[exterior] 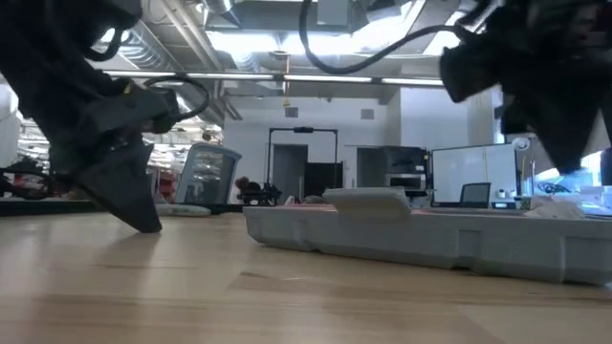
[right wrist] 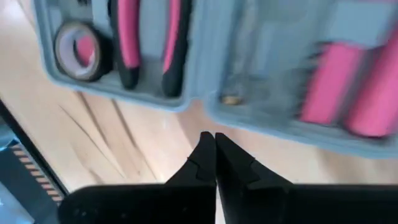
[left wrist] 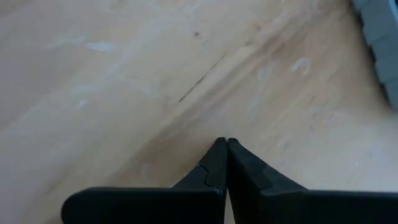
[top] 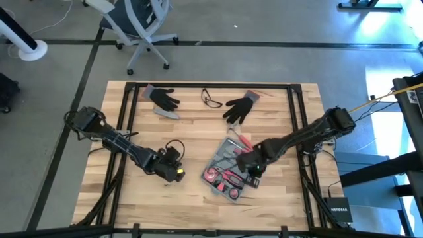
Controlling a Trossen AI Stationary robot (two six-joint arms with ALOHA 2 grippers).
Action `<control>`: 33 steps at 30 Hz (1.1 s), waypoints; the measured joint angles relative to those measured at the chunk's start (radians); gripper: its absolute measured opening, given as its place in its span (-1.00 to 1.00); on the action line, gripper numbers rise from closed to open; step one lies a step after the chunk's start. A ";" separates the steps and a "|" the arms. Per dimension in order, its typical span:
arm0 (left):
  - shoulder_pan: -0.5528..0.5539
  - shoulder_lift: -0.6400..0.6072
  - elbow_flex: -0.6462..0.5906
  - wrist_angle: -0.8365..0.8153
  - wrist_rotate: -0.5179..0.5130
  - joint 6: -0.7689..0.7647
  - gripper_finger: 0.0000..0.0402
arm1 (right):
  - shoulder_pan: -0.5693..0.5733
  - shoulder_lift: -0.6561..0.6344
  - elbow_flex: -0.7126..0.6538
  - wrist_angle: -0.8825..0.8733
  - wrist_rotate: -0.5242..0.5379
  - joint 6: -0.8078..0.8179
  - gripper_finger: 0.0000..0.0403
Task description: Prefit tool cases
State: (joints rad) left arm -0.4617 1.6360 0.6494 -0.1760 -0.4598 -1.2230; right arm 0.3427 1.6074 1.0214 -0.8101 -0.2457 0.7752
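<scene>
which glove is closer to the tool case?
The right-hand glove, beyond the case's far end. The other glove lies past the safety glasses, toward the table's far left corner.

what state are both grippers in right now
left gripper: shut, empty, low over the bare table.
right gripper: shut, empty, beside the open tool case.

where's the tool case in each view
high view: tool case lies open, low centre-right, under the right gripper.
low view: long grey slab across the right half.
left wrist view: grey edge in the top right corner.
right wrist view: fills the top, pink-handled tools inside.
Shared landmark: the wooden tabletop.
</scene>
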 joint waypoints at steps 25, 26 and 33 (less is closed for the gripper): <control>-0.055 -0.003 0.000 0.015 0.044 0.148 -1.00 | 0.106 0.254 -0.004 0.638 -0.017 0.398 -1.00; -0.064 -0.007 0.001 0.002 0.048 0.135 -1.00 | 0.102 0.263 0.009 0.648 -0.010 0.399 -1.00; -0.117 -0.013 0.000 -0.033 0.030 0.033 -1.00 | 0.027 0.334 0.107 0.693 0.098 0.300 -1.00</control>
State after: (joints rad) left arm -0.5783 1.6230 0.6495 -0.2089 -0.4298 -1.1898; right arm 0.3696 1.9410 1.1287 -0.1171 -0.1481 1.0748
